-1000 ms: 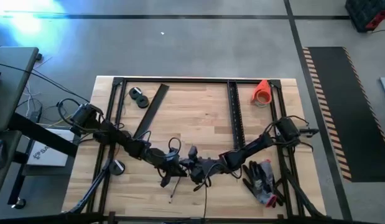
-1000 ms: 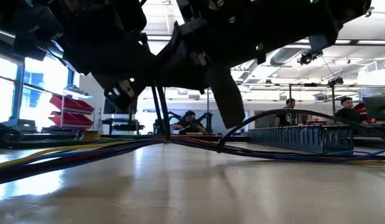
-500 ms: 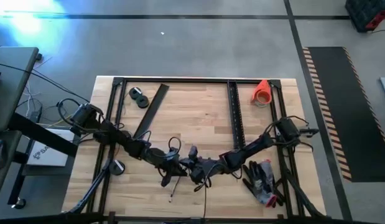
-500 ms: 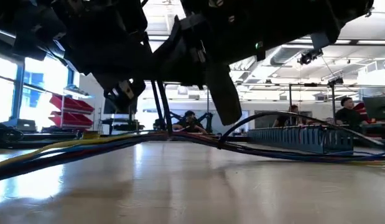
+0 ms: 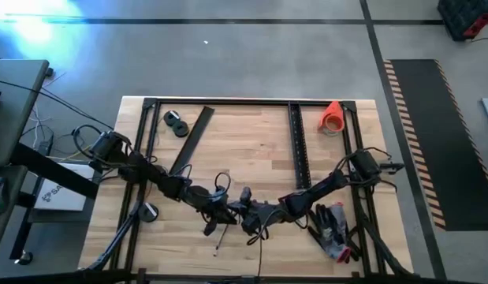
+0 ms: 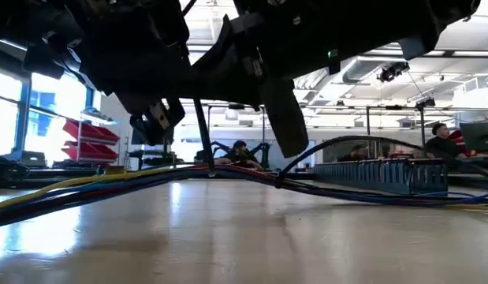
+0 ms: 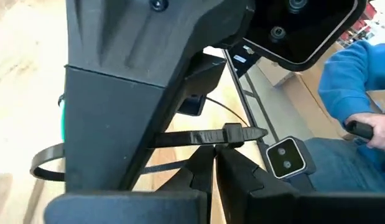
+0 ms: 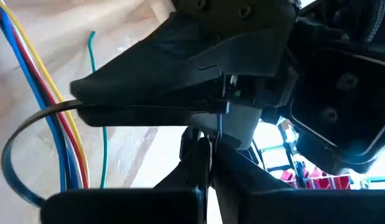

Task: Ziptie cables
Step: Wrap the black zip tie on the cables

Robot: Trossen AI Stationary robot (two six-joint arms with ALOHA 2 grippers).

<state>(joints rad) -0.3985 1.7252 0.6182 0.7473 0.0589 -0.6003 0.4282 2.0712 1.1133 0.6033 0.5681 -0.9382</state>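
Note:
The cables (image 8: 58, 124) are thin blue, yellow, red and white wires lying in a bunch across the table (image 6: 228, 237), also seen in the low view (image 6: 86, 185). A black zip tie (image 8: 18, 149) loops around them. Both grippers meet over the bunch near the table's front middle. My left gripper (image 5: 222, 210) is shut on the zip tie, and so is my right gripper (image 5: 248, 214). In the low view a thin black strap (image 6: 204, 142) runs from the grippers down to the bunch. My left gripper pinches the zip tie's strap right beside its square head (image 7: 232, 133), at the fingers' free ends. The strap runs across the fingers and curves away into a loop (image 7: 43, 163). My right gripper is shut on a thin black strip (image 8: 219, 129) that comes down from the zip tie's strap (image 8: 136, 108) into its fingertips. The left gripper's body hides the rest. The loop end of the tie circles the cables above the table.
A plain flat black strip and a slotted black one lie on the far half, with black rolls (image 5: 177, 125) and an orange cone (image 5: 332, 117). Dark gloves (image 5: 332, 229) lie at front right. A person's blue sleeve (image 7: 357, 87) shows beyond the table.
In the low view the zip tie's two strands under the grippers have drawn together into one, and the cables' hump below them has risen slightly. Both grippers stay shut and nearly in place.

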